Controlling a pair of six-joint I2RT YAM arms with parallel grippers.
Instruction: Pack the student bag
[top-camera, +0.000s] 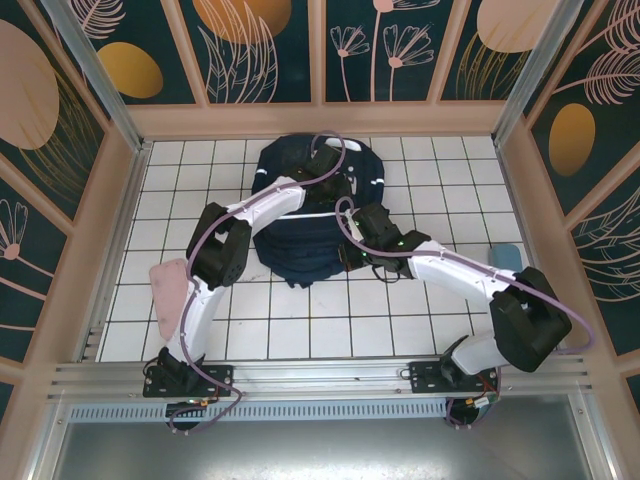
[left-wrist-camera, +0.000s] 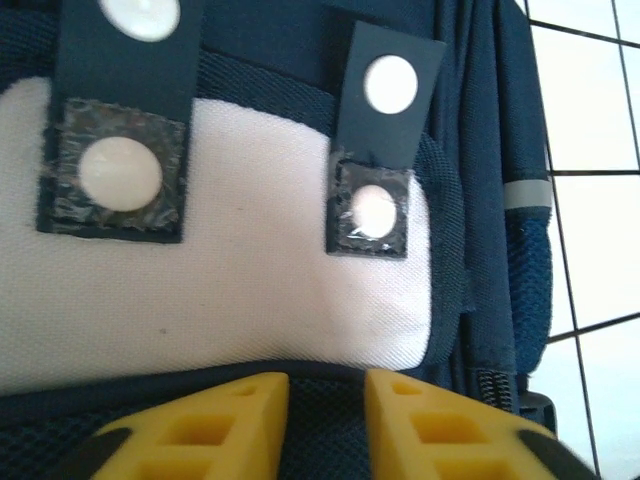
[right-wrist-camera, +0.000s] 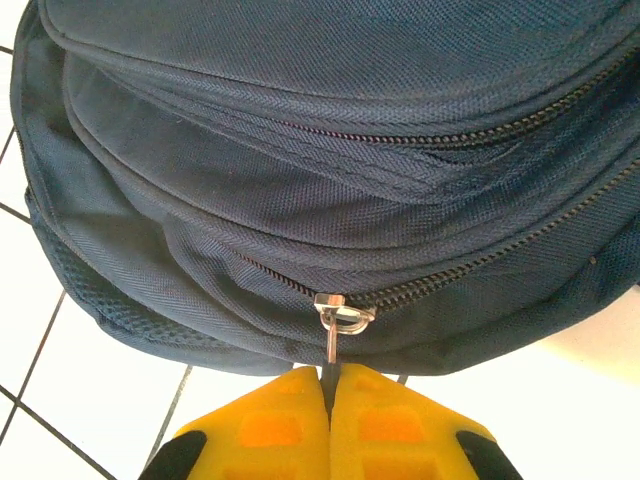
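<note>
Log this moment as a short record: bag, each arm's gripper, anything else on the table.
bag: student bag lying on the tiled table, between both arms
left arm: left gripper open, over the bag's white patch
right arm: right gripper shut on a zipper pull at the bag's edge
other: pink flat item at left; pale blue item at right

From above, the left arm (top-camera: 265, 205) and right arm (top-camera: 455, 275) lie across the student bag (top-camera: 300, 255) and hide its middle, a pale pink thing (top-camera: 168, 290) beside the left arm is too indistinct to name, and the zipper pull (right-wrist-camera: 333, 335) disappears at its lower end between the pressed-together fingers of the right gripper (right-wrist-camera: 329, 390).
</note>
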